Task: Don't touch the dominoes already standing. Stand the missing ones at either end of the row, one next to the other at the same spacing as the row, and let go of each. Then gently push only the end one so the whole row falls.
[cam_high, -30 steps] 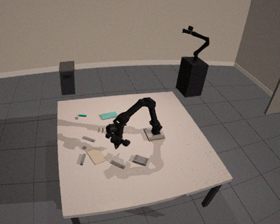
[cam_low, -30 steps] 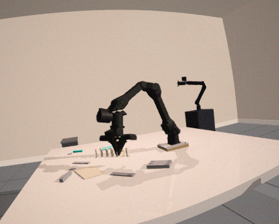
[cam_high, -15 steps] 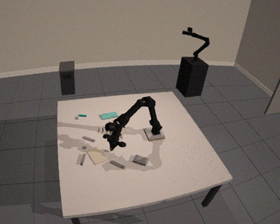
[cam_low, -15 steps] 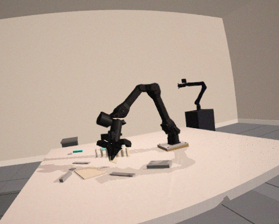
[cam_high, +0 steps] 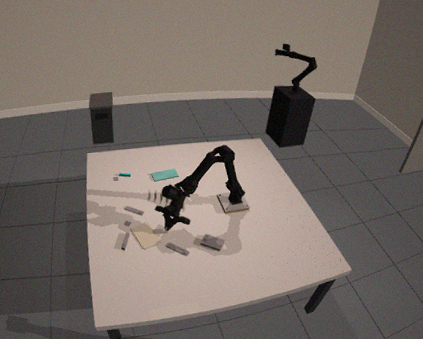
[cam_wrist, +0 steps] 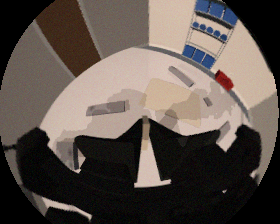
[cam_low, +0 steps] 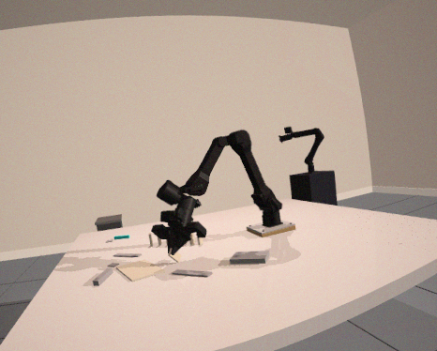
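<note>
Wrist view: gripper [cam_wrist: 151, 160] nearly shut on a thin domino [cam_wrist: 146, 150]; looks stiff, light, slippery; best pinched across its flat faces.

Small cream dominoes [cam_low: 155, 240] stand upright in a short row just behind the gripper; one pale domino [cam_low: 174, 256] hangs pinched, tilted, above the tabletop

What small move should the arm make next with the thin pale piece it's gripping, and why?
Probably lift and carry it to one end of the cream standing row: the black gripper is shut on the pale domino, low near the beige card, off the row's line.
</note>
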`<action>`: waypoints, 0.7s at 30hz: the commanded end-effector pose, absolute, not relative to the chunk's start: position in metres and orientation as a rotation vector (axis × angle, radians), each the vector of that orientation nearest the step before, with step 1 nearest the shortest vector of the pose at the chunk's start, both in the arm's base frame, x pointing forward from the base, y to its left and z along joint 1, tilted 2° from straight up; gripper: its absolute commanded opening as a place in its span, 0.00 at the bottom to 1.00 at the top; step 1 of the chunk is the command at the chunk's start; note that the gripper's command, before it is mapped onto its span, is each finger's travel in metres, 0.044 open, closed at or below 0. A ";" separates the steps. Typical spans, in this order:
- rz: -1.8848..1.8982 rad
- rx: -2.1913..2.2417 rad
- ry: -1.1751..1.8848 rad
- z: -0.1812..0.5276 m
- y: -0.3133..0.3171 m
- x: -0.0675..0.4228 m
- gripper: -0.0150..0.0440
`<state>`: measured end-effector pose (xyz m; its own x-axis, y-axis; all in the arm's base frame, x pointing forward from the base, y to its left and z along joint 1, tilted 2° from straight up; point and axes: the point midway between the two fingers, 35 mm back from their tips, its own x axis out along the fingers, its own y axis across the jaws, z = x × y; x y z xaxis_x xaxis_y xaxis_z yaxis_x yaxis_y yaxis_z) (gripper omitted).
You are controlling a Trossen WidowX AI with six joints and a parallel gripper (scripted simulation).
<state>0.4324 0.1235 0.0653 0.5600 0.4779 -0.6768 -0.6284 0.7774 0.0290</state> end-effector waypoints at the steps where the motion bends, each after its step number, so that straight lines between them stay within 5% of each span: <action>1: 0.680 -0.219 0.674 0.064 0.124 0.430 0.29; 21: 0.728 -0.131 0.409 0.061 0.113 0.412 0.29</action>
<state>0.4167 0.1161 0.0617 0.6635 0.6064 -0.4381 -0.6692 0.7429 0.0148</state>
